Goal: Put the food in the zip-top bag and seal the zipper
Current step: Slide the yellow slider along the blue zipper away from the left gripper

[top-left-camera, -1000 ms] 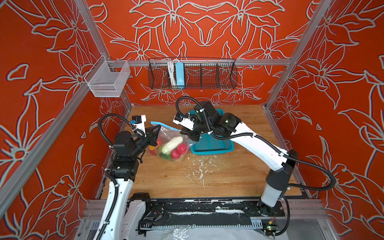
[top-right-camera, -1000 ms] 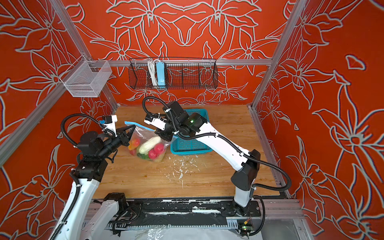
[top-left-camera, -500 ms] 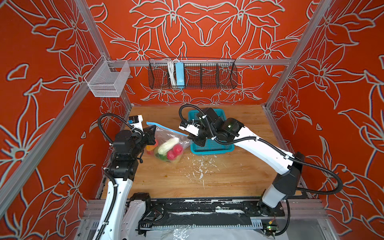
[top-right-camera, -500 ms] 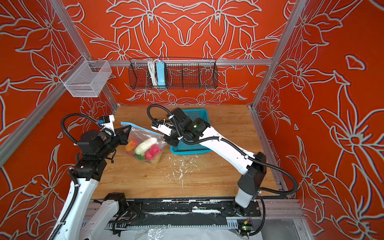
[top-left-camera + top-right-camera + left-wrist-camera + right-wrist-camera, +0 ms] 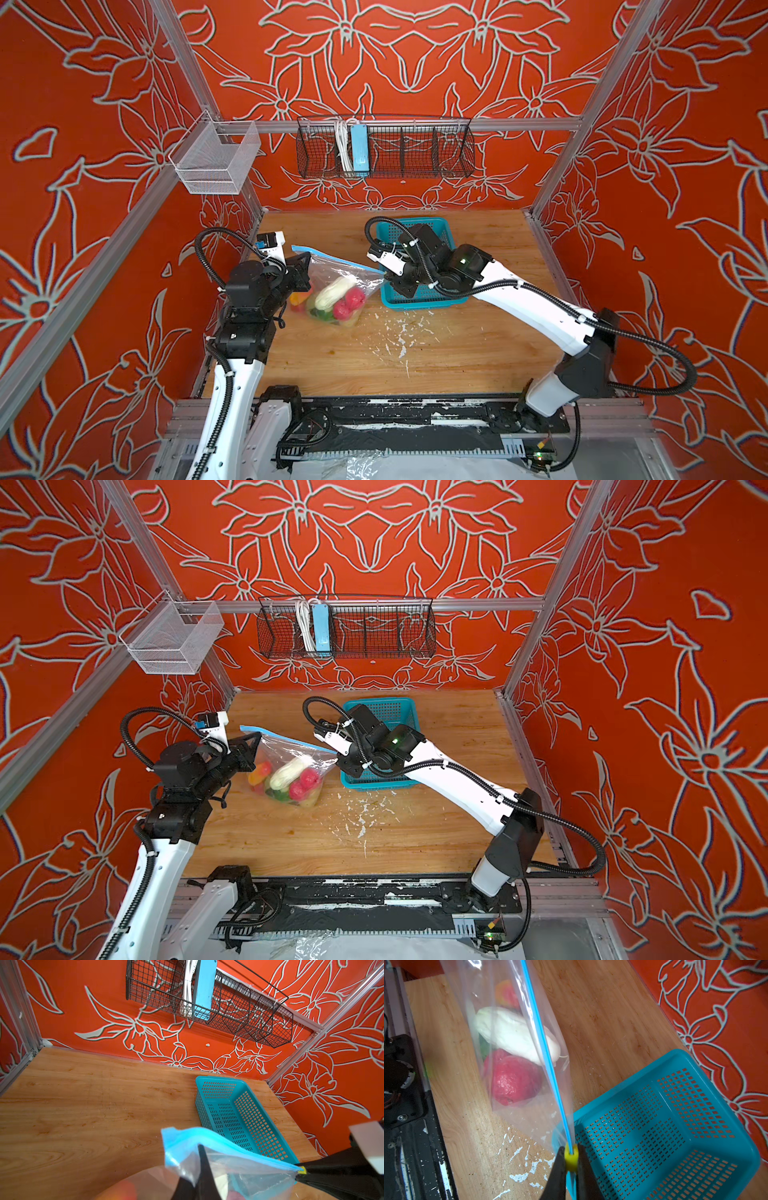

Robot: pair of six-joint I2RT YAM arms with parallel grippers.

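At the left of both top views our left hand (image 5: pixel 303 271) is closed, pinching the zip-top bag (image 5: pixel 332 279) by its left edge, just under the blue strip. The bag hangs between our two hands, and its bottom seems to rest on the table (image 5: pixel 415 357). The food (image 5: pixel 336 300) sits low inside: a white cucumber (image 5: pixel 335 288) lies over red fruit (image 5: pixel 351 302). The zipper (image 5: pixel 337 260) runs as one taut line from upper left down to the right. It ends at the yellow slider (image 5: pixel 571 1158), which our right hand (image 5: pixel 571 1160) clamps shut, beside the teal basket (image 5: pixel 419 305). We judge that any remaining travel lies rightward along the strip, so the right arm does the pulling while the left anchors.
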